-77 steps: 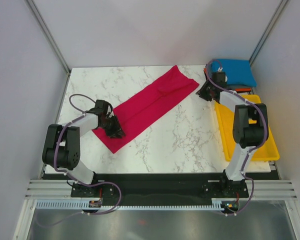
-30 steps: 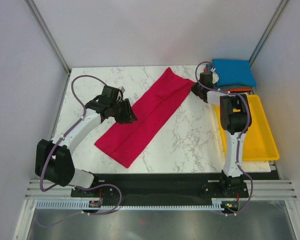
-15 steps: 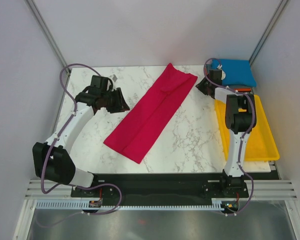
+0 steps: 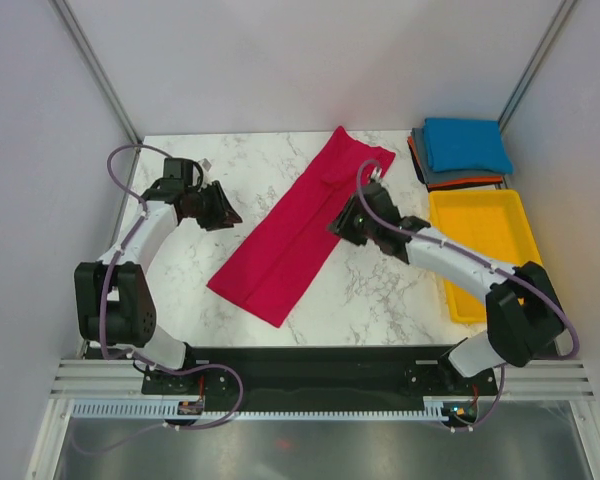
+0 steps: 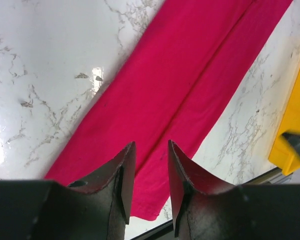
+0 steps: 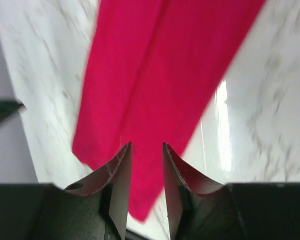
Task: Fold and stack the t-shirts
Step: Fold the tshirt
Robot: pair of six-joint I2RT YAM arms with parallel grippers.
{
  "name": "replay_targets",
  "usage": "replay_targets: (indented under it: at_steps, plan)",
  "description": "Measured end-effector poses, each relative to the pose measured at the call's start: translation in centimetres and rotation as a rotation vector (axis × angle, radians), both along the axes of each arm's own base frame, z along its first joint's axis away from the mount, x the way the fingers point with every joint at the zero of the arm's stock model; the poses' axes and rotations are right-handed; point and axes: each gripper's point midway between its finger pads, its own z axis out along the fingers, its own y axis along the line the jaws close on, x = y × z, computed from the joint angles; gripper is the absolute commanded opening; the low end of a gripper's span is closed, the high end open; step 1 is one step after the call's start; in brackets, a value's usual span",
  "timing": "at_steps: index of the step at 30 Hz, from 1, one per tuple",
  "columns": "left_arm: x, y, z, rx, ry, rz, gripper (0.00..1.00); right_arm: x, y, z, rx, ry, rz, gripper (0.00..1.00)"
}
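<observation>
- The red tee (image 4: 305,226) was laid as a long strip, running from the table's (image 4: 380,290) far edge diagonally toward the near-left corner.
- The right claw (image 4: 346,222) was poised at its right edge, slightly parted, nothing held.
- The left claw (image 4: 223,211) was kept just left of it, likewise parted and empty.
- The folded stack (image 4: 464,150) sat at the far-right corner; its lower layers were mostly hidden.

Red t-shirt (image 4: 302,227): soft matt cloth, smooth with faint fold creases. Surface (image 4: 380,290): white grey-veined marble finish, polished, showing glare. Tray (image 4: 485,245): yellow plastic, slight sheen; folded blue t-shirt (image 4: 466,145) matt cloth.
</observation>
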Motion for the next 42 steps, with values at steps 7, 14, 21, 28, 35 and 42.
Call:
replay_targets:
  at_steps: [7, 14, 21, 28, 35, 42]
  plan:
    - [0.2, 1.4, -2.6, -0.054, 0.065, 0.032, 0.38, -13.0, 4.2, -7.3, -0.055, 0.247, 0.082, 0.39]
    - [0.4, 1.1, -2.1, -0.09, 0.047, 0.016, 0.38, -20.7, 10.6, -8.2, -0.016, 0.287, 0.162, 0.42]
    - [0.3, 1.3, -2.2, -0.104, 0.053, 0.022, 0.38, -24.1, 12.7, -11.0, -0.034, 0.325, 0.129, 0.42]
    - [0.2, 1.3, -2.3, -0.105, 0.056, 0.022, 0.38, -22.9, 12.9, -10.7, 0.001, 0.291, 0.053, 0.45]
    - [0.1, 1.3, -2.5, -0.109, 0.058, 0.022, 0.38, -22.2, 13.3, -10.0, 0.02, 0.261, 0.028, 0.49]
    - [0.1, 1.2, -2.5, -0.112, 0.058, 0.024, 0.38, -21.6, 14.8, -10.1, 0.025, 0.256, 0.022, 0.47]
